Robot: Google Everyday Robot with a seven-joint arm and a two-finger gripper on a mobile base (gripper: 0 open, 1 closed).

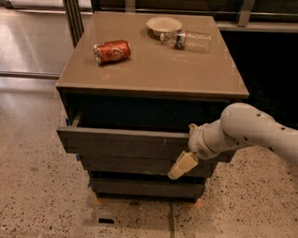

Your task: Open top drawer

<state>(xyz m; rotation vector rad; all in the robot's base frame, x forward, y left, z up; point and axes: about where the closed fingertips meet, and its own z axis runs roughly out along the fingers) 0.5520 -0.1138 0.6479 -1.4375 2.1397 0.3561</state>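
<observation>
The top drawer [122,142] sits just under the table [156,79] top. Its front sticks out past the lower drawer fronts [136,165] beneath it. A dark gap shows behind the front, so the top drawer looks part way open.

Your tool [187,147] is at the right end of the top drawer's front, touching it or very close. You cannot tell how wide open the tool is, or if it really has hold of the front.

You look to be in the pulling step. Next, pull straight out, away from the table, slow and level. Watch that the tool does not slip off. The red can [112,51], bowl [164,24] and bottle [190,40] lie up above the top drawer, so do not shake the table.
</observation>
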